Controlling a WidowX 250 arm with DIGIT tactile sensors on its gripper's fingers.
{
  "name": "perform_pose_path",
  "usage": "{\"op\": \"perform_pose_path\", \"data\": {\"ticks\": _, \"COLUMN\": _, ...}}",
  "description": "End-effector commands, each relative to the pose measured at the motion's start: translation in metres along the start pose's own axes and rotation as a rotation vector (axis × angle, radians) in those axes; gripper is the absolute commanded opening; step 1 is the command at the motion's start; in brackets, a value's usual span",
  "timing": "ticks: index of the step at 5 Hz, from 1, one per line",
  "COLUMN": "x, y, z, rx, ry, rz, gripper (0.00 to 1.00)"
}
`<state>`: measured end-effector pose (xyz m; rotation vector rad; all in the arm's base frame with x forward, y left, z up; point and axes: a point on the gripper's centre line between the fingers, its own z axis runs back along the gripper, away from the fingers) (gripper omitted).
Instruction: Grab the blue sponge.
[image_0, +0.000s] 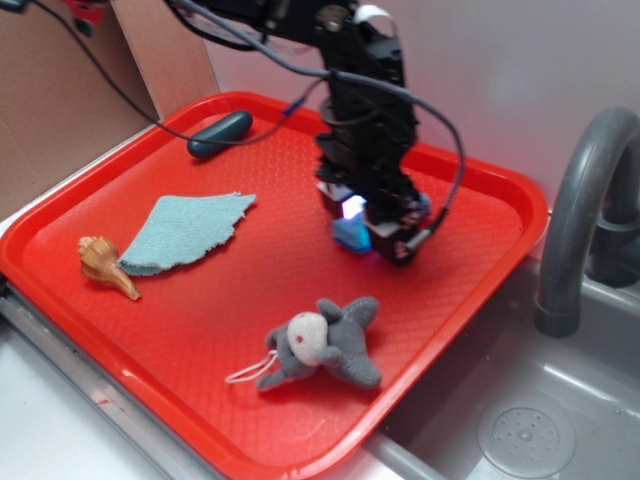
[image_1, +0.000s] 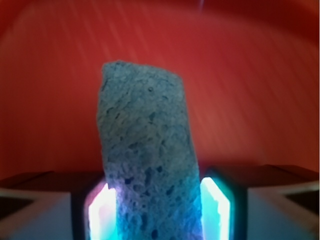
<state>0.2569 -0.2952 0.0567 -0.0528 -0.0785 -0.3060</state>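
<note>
Contents of red tray (image_0: 200, 400), listed left to right in the exterior view.

1. Seashell (image_0: 105, 265): tan and brown spiral, lying near the tray's left rim, just beside item 2 at its pointed corner.
2. Pale-blue cloth (image_0: 185, 232): flat, fan-shaped, frayed along its far right edge; lies on the tray floor left of centre.
3. Dark capsule (image_0: 220, 133): blue-grey, rounded, at the far left of the tray close to the rim, beneath a black cable (image_0: 120, 95).
4. Plush toy (image_0: 322, 343): grey body, pale face with red marks, white loop of string at its left; lies on its side toward the tray's near edge.
5. Blue sponge (image_0: 350, 234): periwinkle, porous block at the tray's right-centre, mostly hidden by the arm in this view. The wrist view shows the blue sponge (image_1: 146, 160) standing up between the two lit fingers (image_1: 102, 212), which press against its left and right sides; tray surface behind it is blurred.
6. Gripper (image_0: 372, 232): black, pointed down at the tray, closed upon item 5; whether the sponge touches the tray cannot be told.

Surroundings: cardboard panel (image_0: 70, 80) at far left; grey faucet (image_0: 580, 210) and sink basin (image_0: 520, 420) at right.

Writing, brands, labels: none legible on any item.
</note>
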Motion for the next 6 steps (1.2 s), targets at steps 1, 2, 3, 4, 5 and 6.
{"op": "perform_pose_path", "data": {"ticks": 1, "x": -0.017, "y": 0.058, "z": 0.137, "rx": -0.166, "ry": -0.208, "rz": 0.056, "gripper": 0.0}}
{"op": "perform_pose_path", "data": {"ticks": 2, "x": -0.042, "y": 0.1, "z": 0.16, "rx": -0.158, "ry": -0.238, "rz": 0.044, "gripper": 0.0}}
{"op": "perform_pose_path", "data": {"ticks": 3, "x": -0.066, "y": 0.131, "z": 0.184, "rx": -0.095, "ry": -0.243, "rz": 0.05, "gripper": 0.0}}
{"op": "perform_pose_path", "data": {"ticks": 4, "x": -0.089, "y": 0.152, "z": 0.208, "rx": -0.055, "ry": -0.271, "rz": 0.067, "gripper": 0.0}}
{"op": "perform_pose_path", "data": {"ticks": 5, "x": -0.088, "y": 0.157, "z": 0.19, "rx": -0.117, "ry": -0.232, "rz": 0.104, "gripper": 0.0}}
{"op": "perform_pose_path", "data": {"ticks": 6, "x": -0.084, "y": 0.156, "z": 0.186, "rx": -0.063, "ry": -0.185, "rz": 0.114, "gripper": 0.0}}
